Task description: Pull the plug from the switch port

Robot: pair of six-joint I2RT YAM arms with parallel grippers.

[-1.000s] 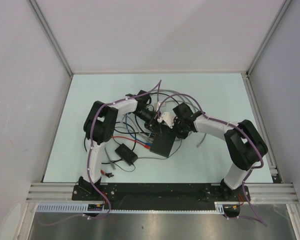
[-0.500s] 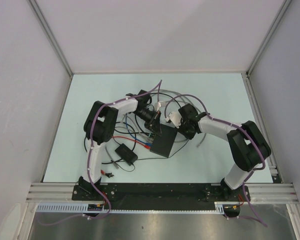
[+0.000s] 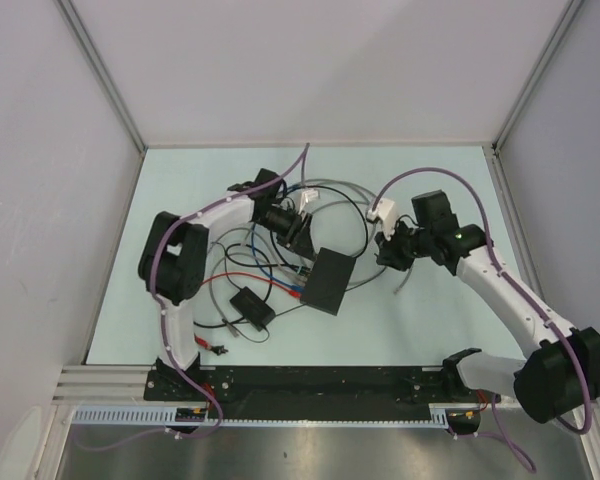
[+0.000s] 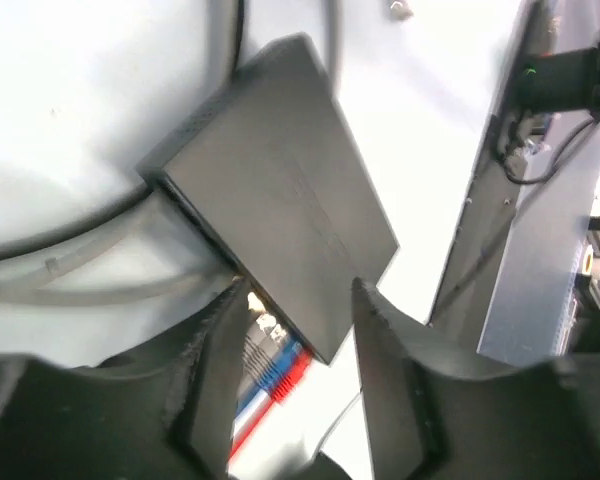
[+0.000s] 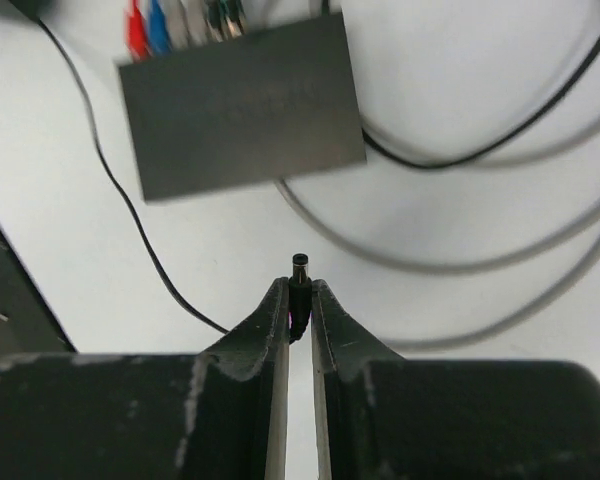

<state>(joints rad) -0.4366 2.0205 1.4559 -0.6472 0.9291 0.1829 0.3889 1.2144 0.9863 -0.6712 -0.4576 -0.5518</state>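
Observation:
The flat dark grey switch lies mid-table. Its port edge carries red, blue and other plugs, seen also in the left wrist view as the port edge. My right gripper is shut on a small black barrel plug, held apart from the switch with a gap of bare table between. In the top view the right gripper hangs to the right of the switch. My left gripper is open, its fingers astride a corner of the switch; in the top view the left gripper is at the switch's back-left.
A smaller black box with thin black wires lies left of the switch. Grey and black cables loop behind and around the switch. Side walls bound the table left and right.
My right arm has drawn back to the right, away from the switch, with the plug in its jaws. The left gripper has opened and its arm has shifted.

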